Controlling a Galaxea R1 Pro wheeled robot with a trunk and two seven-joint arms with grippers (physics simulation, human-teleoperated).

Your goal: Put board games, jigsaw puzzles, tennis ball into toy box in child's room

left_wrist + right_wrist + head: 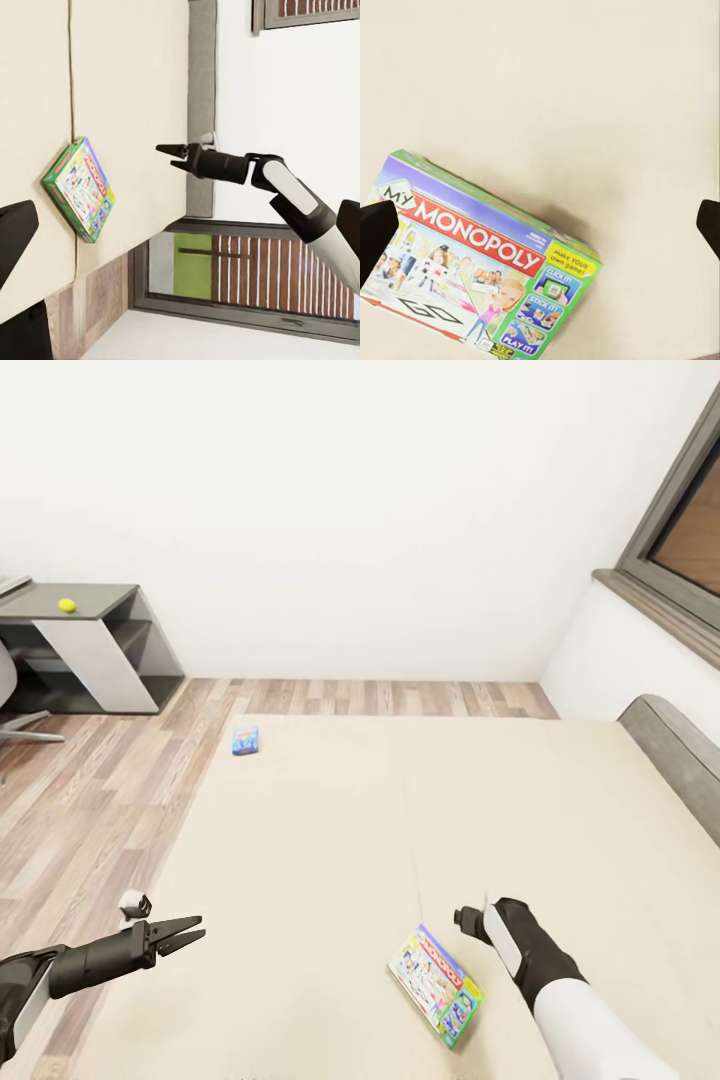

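A green-edged Monopoly board game (435, 985) lies flat on the beige bed (400, 810) near its front edge. My right gripper (465, 916) hovers just right of and above it, open; its dark fingertips (375, 232) stand wide apart over the box (480, 262). My left gripper (192, 931) hangs open over the bed's left edge, apart from the box (79, 189). A small blue-teal board game (246, 739) lies at the bed's far left corner. The tennis ball (67, 605) rests on a dark grey cabinet (100, 650). The toy box and jigsaw puzzles are out of view.
Wood-plank floor (90, 780) runs along the bed's left and far sides. A grey headboard (680, 750) rises at the right under a dark-framed window (690, 530). A chair's base (15, 725) shows at the far left beside the cabinet.
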